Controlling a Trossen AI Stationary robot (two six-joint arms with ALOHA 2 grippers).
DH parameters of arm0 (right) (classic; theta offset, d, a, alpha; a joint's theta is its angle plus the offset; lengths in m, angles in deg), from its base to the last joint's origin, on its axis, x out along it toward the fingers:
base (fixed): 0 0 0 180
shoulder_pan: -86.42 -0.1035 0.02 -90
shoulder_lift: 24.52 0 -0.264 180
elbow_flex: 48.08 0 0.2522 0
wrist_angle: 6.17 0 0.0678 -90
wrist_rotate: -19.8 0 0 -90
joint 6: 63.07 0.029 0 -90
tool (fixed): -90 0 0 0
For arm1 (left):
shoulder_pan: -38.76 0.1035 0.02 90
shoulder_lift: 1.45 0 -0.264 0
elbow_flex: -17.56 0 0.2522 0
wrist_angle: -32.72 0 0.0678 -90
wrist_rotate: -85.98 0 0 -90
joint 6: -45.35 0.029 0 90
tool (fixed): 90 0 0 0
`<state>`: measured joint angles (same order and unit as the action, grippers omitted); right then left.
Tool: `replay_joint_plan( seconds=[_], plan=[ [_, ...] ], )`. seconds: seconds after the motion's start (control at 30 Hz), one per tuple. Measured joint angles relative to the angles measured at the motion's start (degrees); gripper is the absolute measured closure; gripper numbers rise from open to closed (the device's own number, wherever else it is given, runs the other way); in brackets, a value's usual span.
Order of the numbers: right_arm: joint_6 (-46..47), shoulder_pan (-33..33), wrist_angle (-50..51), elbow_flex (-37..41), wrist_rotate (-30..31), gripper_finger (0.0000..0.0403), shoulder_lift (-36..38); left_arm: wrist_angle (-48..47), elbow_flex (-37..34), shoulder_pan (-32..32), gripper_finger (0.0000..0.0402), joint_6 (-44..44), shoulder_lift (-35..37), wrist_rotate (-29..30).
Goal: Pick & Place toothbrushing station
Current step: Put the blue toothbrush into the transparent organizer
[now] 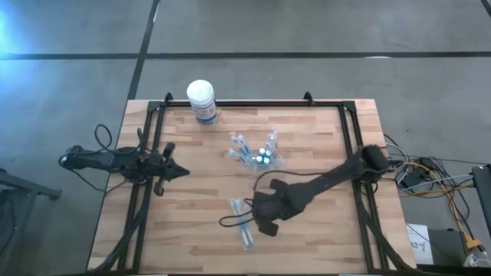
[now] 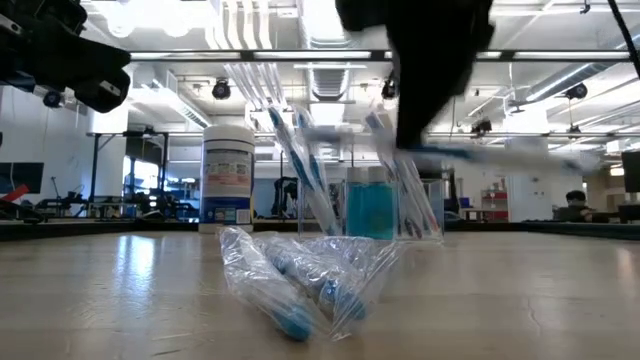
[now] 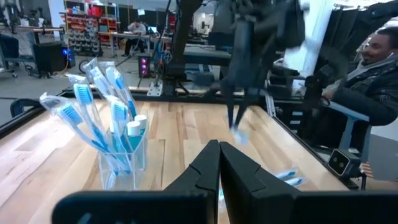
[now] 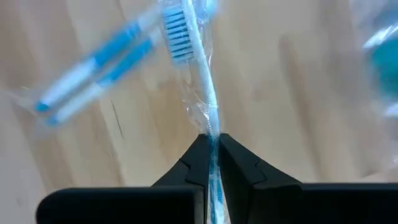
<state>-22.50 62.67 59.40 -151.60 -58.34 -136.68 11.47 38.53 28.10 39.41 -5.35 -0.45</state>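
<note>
The toothbrushing station (image 1: 261, 156) is a clear plastic holder near the table's middle, standing on its base. Several blue-and-white toothbrushes and white-capped teal tubes stand in it; it also shows in the left wrist view (image 3: 122, 158) and the low view (image 2: 372, 208). My right gripper (image 1: 261, 222) hovers near the table's front, shut on a wrapped toothbrush (image 4: 198, 68). Beside it, more wrapped toothbrushes (image 1: 240, 217) lie flat on the table. My left gripper (image 1: 181, 172) is shut and empty at the table's left, pointing toward the station. My right gripper pinches the wrapped toothbrush by its handle (image 4: 212, 127) between the two fingers, through the clear wrap. The brush lies crosswise to the fingers and sticks out to both sides of their tips. It is clear of the wood below.
A white-lidded round canister (image 1: 202, 100) with a blue label stands at the table's far edge, left of the station. A black frame (image 1: 146, 153) runs along the table's sides. A person (image 3: 373, 68) sits beyond the table's right side.
</note>
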Motion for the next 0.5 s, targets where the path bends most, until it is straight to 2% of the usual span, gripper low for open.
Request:
replay_joint_plan(
  seconds=[0.13, 0.2, 0.27, 0.33, 0.4, 0.5],
  plan=[
    [-7.6, -2.3, -2.7, 0.7, 10.0, 0.0385, 7.6, 1.1, 0.0, 0.0, 0.0388, 0.0, 0.0, 0.5],
    [-10.1, -3.2, -3.9, 2.9, 15.4, 0.0385, 11.6, 1.6, -0.2, 0.0, 0.0388, 0.1, 0.0, 0.8],
    [-12.4, -3.3, -6.4, 6.7, 18.2, 0.0385, 15.6, 2.5, -0.8, 0.0, 0.0388, -0.2, 0.0, 1.1],
    [-17.1, -3.4, -11.7, 11.7, 19.2, 0.0385, 19.7, 2.9, -1.4, 0.0, 0.0388, -0.4, -0.1, 1.0],
    [-23.7, -3.4, -21.2, 18.3, 19.3, 0.0385, 24.0, 3.1, -2.3, 0.0, 0.0388, -0.5, -0.1, 1.0],
    [-33.3, -3.2, -39.6, 29.8, 14.3, 0.0385, 29.1, 5.5, -4.6, 0.0, 0.0388, -0.6, -0.1, 1.0]
  ],
)
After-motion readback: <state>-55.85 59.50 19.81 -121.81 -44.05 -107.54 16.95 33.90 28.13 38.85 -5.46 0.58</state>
